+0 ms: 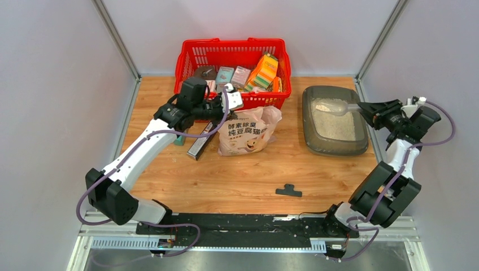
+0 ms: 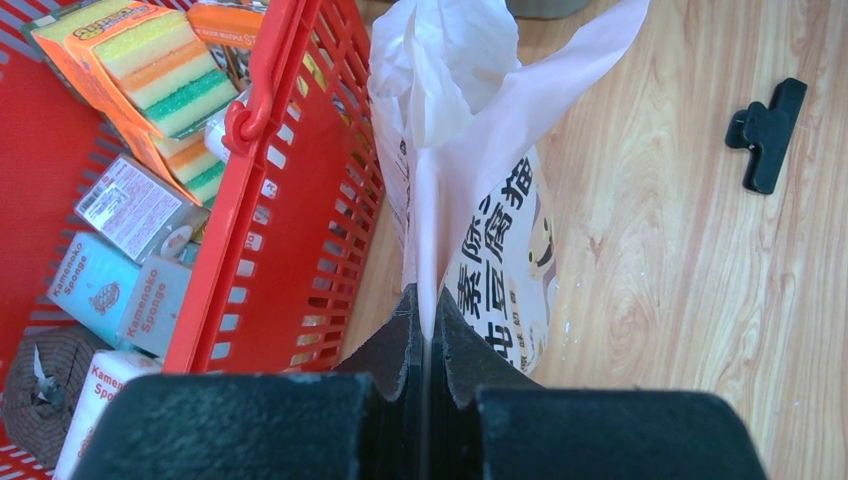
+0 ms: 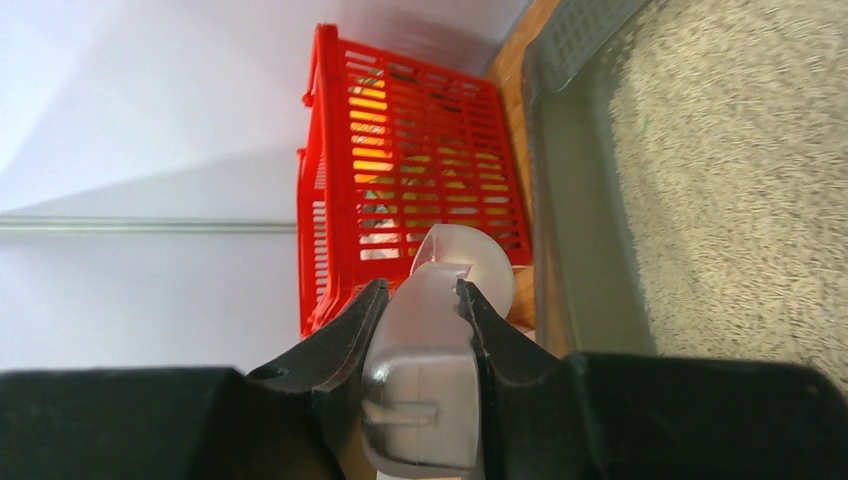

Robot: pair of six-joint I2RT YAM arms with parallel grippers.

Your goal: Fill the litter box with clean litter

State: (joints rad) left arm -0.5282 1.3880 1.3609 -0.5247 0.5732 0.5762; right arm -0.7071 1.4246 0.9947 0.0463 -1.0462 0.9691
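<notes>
Over the table's right side, a clear scoop [image 1: 333, 106] hangs above the litter box [image 1: 308, 125], with clean litter [image 1: 334, 127] covering its floor. Left wrist: the left gripper [image 2: 428, 312] pinches the litter bag's [image 2: 480, 130] top edge, keeping it upright. Right wrist: the right gripper [image 3: 420, 292] clamps the scoop's handle for pouring.

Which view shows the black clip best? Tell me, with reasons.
Left wrist: the black clip lies whole and large on the wooden table. Top external shows it only small; right wrist misses it.
</notes>
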